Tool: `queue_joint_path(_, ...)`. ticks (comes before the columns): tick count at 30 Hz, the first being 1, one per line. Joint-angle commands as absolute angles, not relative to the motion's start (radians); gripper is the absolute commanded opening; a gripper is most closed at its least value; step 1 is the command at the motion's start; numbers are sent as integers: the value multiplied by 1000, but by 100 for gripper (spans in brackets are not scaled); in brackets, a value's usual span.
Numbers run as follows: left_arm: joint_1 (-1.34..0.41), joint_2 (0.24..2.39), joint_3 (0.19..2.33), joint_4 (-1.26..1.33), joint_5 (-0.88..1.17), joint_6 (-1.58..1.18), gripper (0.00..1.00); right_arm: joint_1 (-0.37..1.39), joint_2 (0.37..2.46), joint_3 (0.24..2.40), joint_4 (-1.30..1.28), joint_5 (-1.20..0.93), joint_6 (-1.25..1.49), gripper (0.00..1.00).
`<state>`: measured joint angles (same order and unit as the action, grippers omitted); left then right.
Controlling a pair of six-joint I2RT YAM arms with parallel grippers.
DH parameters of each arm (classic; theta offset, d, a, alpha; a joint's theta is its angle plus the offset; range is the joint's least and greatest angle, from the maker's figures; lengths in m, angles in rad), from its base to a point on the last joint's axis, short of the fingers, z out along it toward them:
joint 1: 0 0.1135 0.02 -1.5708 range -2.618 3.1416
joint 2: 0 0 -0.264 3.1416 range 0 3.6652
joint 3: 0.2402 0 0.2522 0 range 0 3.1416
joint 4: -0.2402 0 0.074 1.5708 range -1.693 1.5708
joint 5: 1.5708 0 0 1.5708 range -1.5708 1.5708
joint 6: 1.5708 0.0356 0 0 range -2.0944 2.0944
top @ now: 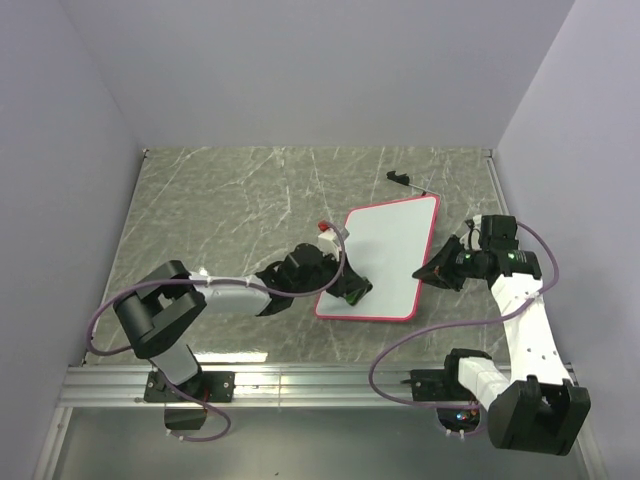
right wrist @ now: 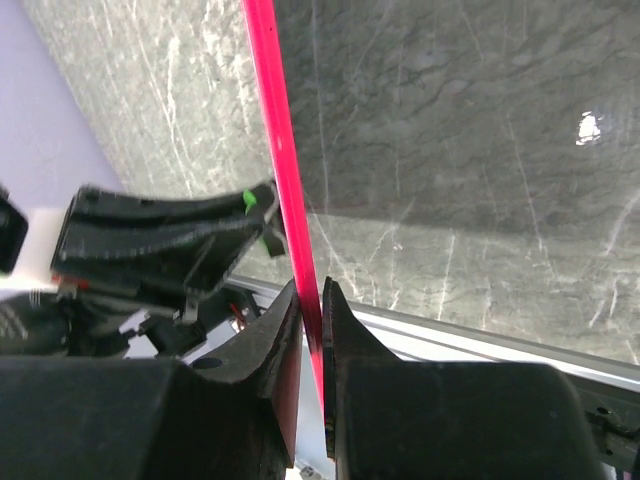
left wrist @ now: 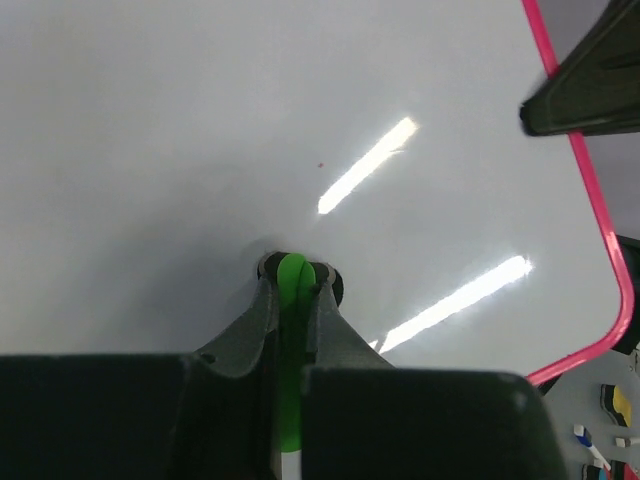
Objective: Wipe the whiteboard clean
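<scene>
The whiteboard (top: 385, 250), white with a red-pink rim, lies tilted on the marble table. My left gripper (top: 352, 290) rests over its near left corner, shut on a small green block (left wrist: 295, 280) whose tip touches the white surface (left wrist: 200, 120). Only a tiny dark speck (left wrist: 320, 165) shows on the surface in the left wrist view. My right gripper (top: 432, 272) is shut on the board's right edge. In the right wrist view the rim (right wrist: 280, 170) runs edge-on between its closed jaws (right wrist: 312, 295). The left gripper (right wrist: 170, 240) shows beyond the rim.
A black thing with a thin rod lies on the table (top: 220, 210) just beyond the board's far corner. A small red and white thing (top: 325, 228) sits by the left wrist. Walls close in on three sides, and a metal rail (top: 300, 380) runs along the near edge.
</scene>
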<state>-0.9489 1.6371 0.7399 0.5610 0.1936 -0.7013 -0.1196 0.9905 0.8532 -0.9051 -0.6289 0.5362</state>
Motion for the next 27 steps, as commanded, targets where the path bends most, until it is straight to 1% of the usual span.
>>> queue_joint_path(1, -1038, 1646, 729, 479, 261, -744, 0, -104, 1008, 910, -805, -658, 607, 0)
queue_joint_path(5, -1031, 1728, 820, 436, 226, -703, 0, -101, 999, 900, -814, -670, 604, 0)
queue_joint_path(10, -988, 1807, 974, 355, 255, -647, 0, -94, 957, 858, -833, -683, 595, 0)
queue_joint_path(13, -983, 1853, 1116, 318, 276, -617, 0, -92, 930, 833, -833, -689, 601, 0)
queue_joint_path(17, -970, 1936, 1219, 244, 298, -646, 0, -92, 914, 848, -836, -680, 598, 0)
queue_joint_path(20, -902, 1889, 1192, 220, 287, -670, 0, -92, 931, 938, -844, -658, 580, 0)
queue_joint_path(23, -820, 1783, 1183, 140, 259, -647, 0, -92, 974, 1018, -844, -643, 571, 0)
queue_joint_path(27, -704, 1652, 1198, 19, 210, -614, 0, -92, 1055, 1211, -856, -611, 539, 0)
